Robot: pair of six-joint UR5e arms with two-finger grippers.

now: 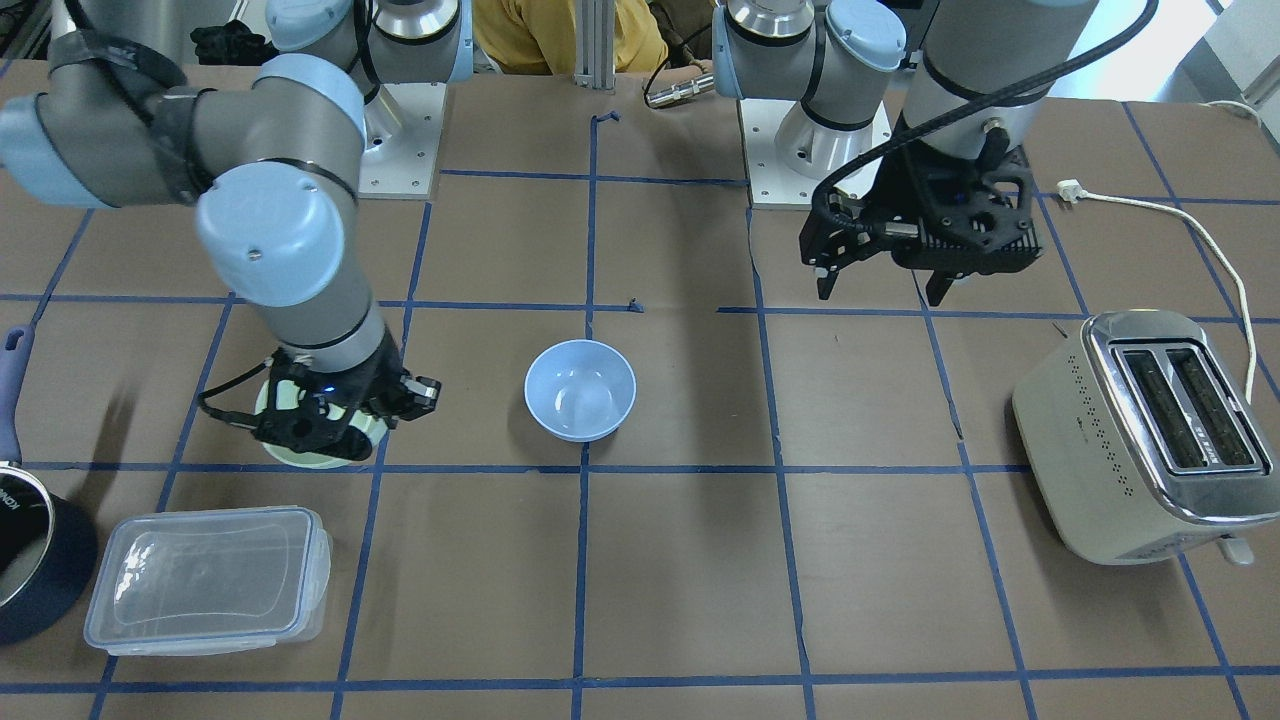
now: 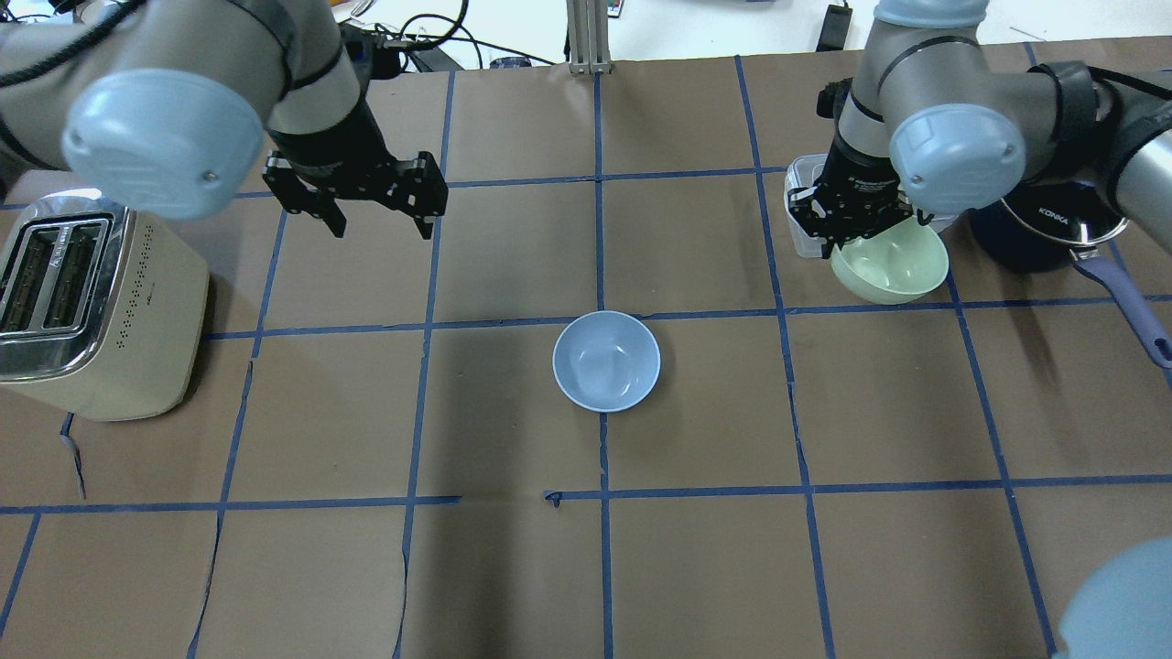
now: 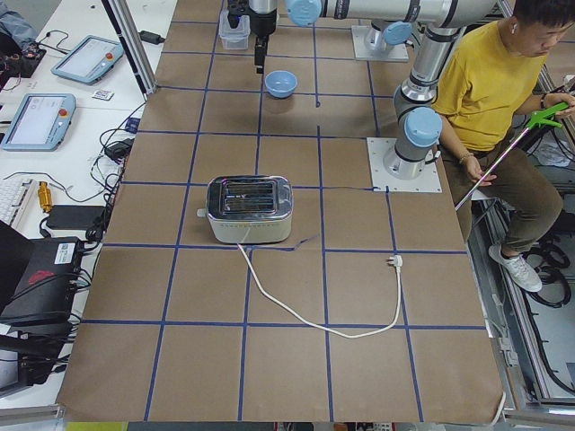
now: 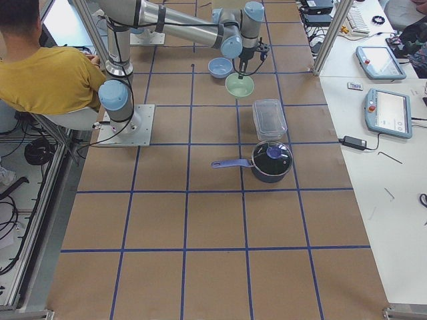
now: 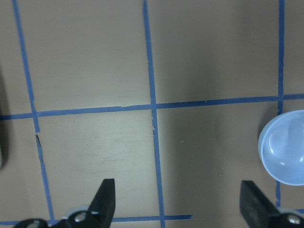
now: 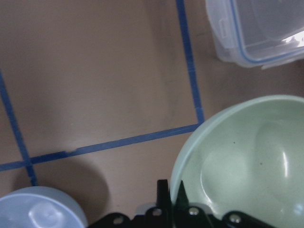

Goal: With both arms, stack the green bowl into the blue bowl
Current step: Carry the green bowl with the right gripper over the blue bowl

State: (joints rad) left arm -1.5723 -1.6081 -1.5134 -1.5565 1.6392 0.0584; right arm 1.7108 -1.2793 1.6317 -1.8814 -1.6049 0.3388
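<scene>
Green bowl (image 2: 902,265) is the one I have to carry, and it lies far right in the overhead view, so I'll bring it across to the blue bowl. At the left edge stands the toaster (image 2: 119,311), well out of the way. Next, my left gripper (image 2: 380,220) hangs above the table (image 2: 513,567) with its fingers spread wide and nothing between them. The blue bowl (image 2: 606,360) sits upright and alone near the middle, well apart from both grippers.

Then comes my right gripper (image 2: 842,240). Its fingers stand close together astride the green bowl's rim, on the side toward the middle of the table. One is inside and one outside, and they look to be pinching it. The bowl is off the table. The container (image 2: 798,183) is just beside it, farther from me, and the pot (image 2: 1007,243) is near on the right.

What worries me is that grip. A pinch on one thin rim leaves the bowl's weight hanging to one side — it could tip, swivel or slip out on the way across. A careless move could also knock the container. The blue bowl looks light and nothing steadies it. If I set the green one down off-centre it may skid or tip, unless my left gripper is there to hold it. And two arms meeting over one small bowl could clash.
</scene>
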